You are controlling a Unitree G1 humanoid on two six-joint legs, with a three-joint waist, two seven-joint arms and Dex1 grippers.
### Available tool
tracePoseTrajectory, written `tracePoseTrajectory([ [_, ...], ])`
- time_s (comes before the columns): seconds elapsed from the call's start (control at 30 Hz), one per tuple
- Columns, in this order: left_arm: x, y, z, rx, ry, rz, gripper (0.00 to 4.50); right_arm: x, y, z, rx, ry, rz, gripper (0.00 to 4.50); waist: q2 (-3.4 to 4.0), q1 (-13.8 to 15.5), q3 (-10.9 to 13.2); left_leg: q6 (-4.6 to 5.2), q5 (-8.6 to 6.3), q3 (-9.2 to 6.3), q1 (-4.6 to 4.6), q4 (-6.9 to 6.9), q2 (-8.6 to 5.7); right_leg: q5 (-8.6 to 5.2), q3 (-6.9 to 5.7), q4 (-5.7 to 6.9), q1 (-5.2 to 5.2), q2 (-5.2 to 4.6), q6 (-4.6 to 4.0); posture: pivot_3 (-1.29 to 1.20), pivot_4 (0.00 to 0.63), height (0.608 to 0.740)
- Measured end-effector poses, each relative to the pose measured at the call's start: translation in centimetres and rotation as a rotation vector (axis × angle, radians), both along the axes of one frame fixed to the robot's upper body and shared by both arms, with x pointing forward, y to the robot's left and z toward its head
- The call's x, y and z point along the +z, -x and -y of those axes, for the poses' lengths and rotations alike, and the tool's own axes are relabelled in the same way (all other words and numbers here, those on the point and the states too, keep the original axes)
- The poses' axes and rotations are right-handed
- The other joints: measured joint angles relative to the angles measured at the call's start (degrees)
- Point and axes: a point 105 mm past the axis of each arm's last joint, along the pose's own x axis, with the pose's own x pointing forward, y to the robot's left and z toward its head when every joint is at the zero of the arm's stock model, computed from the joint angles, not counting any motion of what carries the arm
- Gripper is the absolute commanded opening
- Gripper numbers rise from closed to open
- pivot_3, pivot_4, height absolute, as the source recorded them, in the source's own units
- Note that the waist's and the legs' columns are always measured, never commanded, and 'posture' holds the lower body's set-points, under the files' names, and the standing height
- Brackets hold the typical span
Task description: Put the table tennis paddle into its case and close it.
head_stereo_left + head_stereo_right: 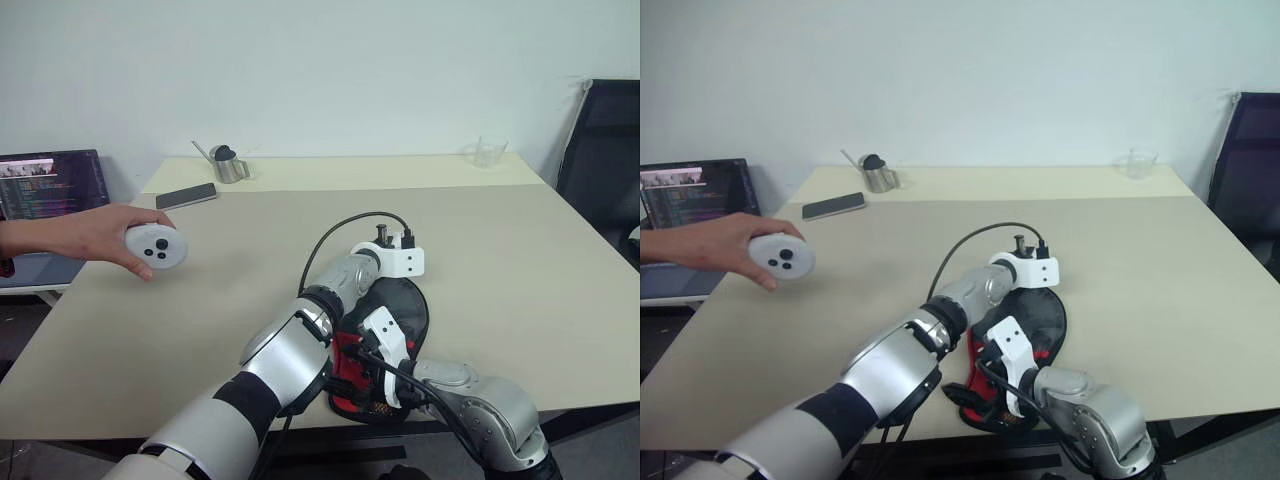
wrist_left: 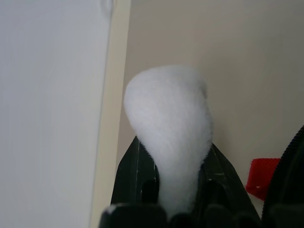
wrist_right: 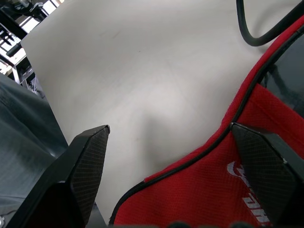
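The left gripper (image 2: 178, 199) is pinched on the small white ball pull (image 2: 168, 137) of the case (image 1: 400, 315), its black fingers (image 2: 135, 178) closed on either side of the fuzzy ball; the right gripper (image 3: 183, 166) stands spread wide over the red panel (image 3: 213, 194) of the case — one finger over the bare table (image 3: 142, 71), the other over the red fabric with white lettering; the case lies near the front edge of the table, under both arms; the paddle cannot be made out; at the left a person's hand (image 1: 95, 235) holds a round grey controller (image 1: 157, 246) above the table; a phone (image 1: 186, 195), a metal cup (image 1: 230, 165) and a clear glass (image 1: 488, 152) sit toward the far edge — well apart from the case.
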Motion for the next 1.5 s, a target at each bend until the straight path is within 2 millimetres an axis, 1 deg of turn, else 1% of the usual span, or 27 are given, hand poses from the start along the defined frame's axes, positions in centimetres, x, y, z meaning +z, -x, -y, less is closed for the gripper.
tracePoseTrajectory([
  [0.07,0.0,-0.2,-0.4,0.03,0.011,-0.013,0.42,0.0,0.0,0.0,0.0,-0.003,-0.001,4.5,0.0,0.0,0.0,0.0,0.0,0.01,0.0,0.0,0.0,0.0,0.01,0.0,0.0,0.01,0.0,0.0,0.15,0.74],
  [0.13,-0.3,-0.6,-1.4,0.083,0.036,-0.057,0.42,0.1,0.0,-0.1,0.001,-0.008,0.0,4.5,0.0,-0.1,0.0,0.0,0.0,0.01,0.01,0.0,0.0,0.0,0.01,0.01,0.0,0.02,0.0,0.0,0.15,0.74],
  [0.2,-0.7,-0.8,-2.2,0.119,0.045,-0.096,1.14,0.1,0.0,-0.1,0.003,-0.01,0.0,4.5,0.0,-0.2,0.0,0.01,0.0,0.01,0.02,0.0,0.01,0.0,0.0,0.01,0.0,0.03,0.0,0.0,0.15,0.74],
  [0.23,-0.9,-0.9,-2.8,0.136,0.054,-0.117,1.38,0.1,-0.1,-0.2,0.006,-0.01,0.001,4.5,0.0,-0.2,0.0,0.01,0.0,0.01,0.02,0.0,0.01,0.0,0.0,0.01,0.0,0.03,0.0,0.0,0.15,0.74],
  [0.37,-1.9,-1.2,-4.8,0.195,0.053,-0.166,2.91,0.1,-0.6,-0.2,0.03,-0.006,0.009,4.5,0.0,-0.2,0.0,0.01,0.0,0.0,0.04,0.0,0.01,0.0,0.0,0.04,0.0,0.04,0.0,0.0,0.15,0.74],
  [0.43,-2.0,-1.5,-5.6,0.218,0.049,-0.166,3.68,0.2,-0.9,-0.2,0.042,-0.001,0.02,4.5,0.0,-0.3,0.0,0.0,0.0,0.01,0.04,0.0,0.0,0.0,0.0,0.04,0.0,0.04,0.0,0.0,0.15,0.74],
  [0.5,-1.6,-1.7,-6.3,0.232,0.055,-0.148,4.43,0.2,-1.3,0.0,0.05,0.005,0.031,4.5,0.0,-0.2,0.0,0.0,0.0,0.0,0.04,0.01,0.0,0.0,0.0,0.04,0.01,0.04,0.0,0.0,0.15,0.74],
  [0.63,-1.3,-1.9,-6.8,0.24,0.07,-0.146,4.47,0.9,-2.5,1.2,0.055,0.028,0.073,4.5,0.0,-0.2,0.0,0.0,0.0,0.01,0.04,0.02,-0.02,0.0,-0.01,0.03,0.02,0.04,0.0,0.0,0.15,0.74],
  [0.7,-1.2,-1.9,-7.0,0.231,0.089,-0.167,4.47,2.1,-3.5,2.5,0.033,0.037,0.115,4.5,0.01,-0.2,0.0,0.0,0.0,0.02,0.03,0.01,-0.02,0.0,0.0,0.04,0.0,0.04,0.0,0.0,0.15,0.74],
  [0.77,-1.1,-2.0,-7.3,0.223,0.13,-0.2,4.47,3.8,-4.6,4.2,0.01,0.045,0.174,4.5,0.0,-0.2,0.0,0.0,0.0,0.02,0.03,0.01,-0.01,0.0,-0.01,0.03,0.0,0.03,0.0,0.0,0.15,0.74],
  [0.8,-1.0,-2.0,-7.6,0.224,0.15,-0.215,4.47,4.3,-4.9,4.9,0.002,0.046,0.191,4.5,0.0,-0.2,0.0,0.0,0.0,0.01,0.03,0.01,0.02,0.0,0.0,0.02,0.0,0.03,-0.01,0.0,0.15,0.74],
  [0.93,-0.8,-1.8,-7.9,0.184,0.272,-0.336,4.47,5.6,-4.6,6.7,0.054,0.049,0.213,4.5,0.0,-0.1,0.0,0.0,0.0,0.02,-0.08,0.0,0.01,0.0,-0.03,-0.05,-0.05,0.02,-0.01,0.0,0.15,0.74],
  [1.03,0.6,-1.9,-9.2,0.144,0.387,-0.424,4.47,7.1,-4.7,9.2,0.054,0.079,0.262,4.5,-0.04,-0.2,0.1,0.01,0.0,0.04,-0.13,0.02,0.03,0.0,-0.03,-0.09,-0.08,0.01,-0.01,0.0,0.15,0.74],
  [1.1,2.0,-1.9,-9.9,0.109,0.455,-0.458,4.47,7.7,-5.2,10.5,0.018,0.101,0.293,4.5,-0.04,-0.1,0.1,0.02,-0.01,0.03,-0.12,0.01,0.06,0.0,-0.03,-0.1,-0.07,0.01,-0.01,0.0,0.15,0.74],
  [1.13,2.7,-1.8,-10.2,0.077,0.5,-0.488,4.47,7.8,-5.8,11.1,-0.024,0.111,0.304,4.5,-0.04,-0.2,0.1,0.02,-0.01,0.04,-0.11,0.01,0.07,0.01,-0.02,-0.09,-0.06,0.01,-0.01,0.0,0.15,0.74],
  [1.17,3.4,-1.5,-10.4,0.032,0.54,-0.53,4.47,7.7,-6.8,11.9,-0.091,0.125,0.306,4.5,-0.04,-0.2,0.1,0.02,-0.01,0.08,-0.1,0.01,0.06,0.01,0.03,-0.07,-0.07,0.0,-0.02,0.0,0.15,0.74],
  [1.23,5.1,-0.5,-10.9,-0.089,0.593,-0.618,4.47,7.2,-9.4,14.1,-0.283,0.162,0.29,4.5,-0.04,-0.3,0.1,0.02,0.0,0.15,-0.1,0.0,0.05,0.02,0.11,-0.01,-0.12,-0.04,-0.03,0.0,0.15,0.74],
  [1.3,6.2,0.6,-11.8,-0.187,0.608,-0.673,4.47,6.4,-10.8,16.0,-0.411,0.199,0.267,4.5,-0.02,-0.3,0.1,-0.01,0.01,0.15,-0.1,-0.01,0.1,0.01,0.2,0.0,-0.15,-0.04,-0.05,0.0,0.15,0.74],
  [1.33,6.3,1.4,-12.5,-0.232,0.614,-0.705,4.47,6.1,-11.1,16.5,-0.451,0.221,0.262,4.5,0.04,-0.3,0.0,-0.05,0.03,0.17,-0.1,-0.02,0.12,0.01,0.25,0.0,-0.18,-0.02,-0.06,0.0,0.15,0.74],
  [1.4,5.8,2.9,-13.6,-0.295,0.625,-0.777,4.47,5.6,-11.6,17.3,-0.511,0.253,0.256,4.5,0.05,-0.4,0.0,-0.12,0.07,0.17,-0.16,-0.02,0.14,0.0,0.34,-0.01,-0.22,-0.01,-0.07,0.0,0.15,0.74],
  [1.5,4.3,6.0,-15.5,-0.376,0.617,-0.888,4.47,4.6,-12.4,17.5,-0.59,0.273,0.232,4.5,0.07,-0.6,0.0,-0.12,0.08,0.16,-0.22,0.0,0.17,0.0,0.4,0.0,-0.28,-0.01,-0.07,0.0,0.15,0.74],
])
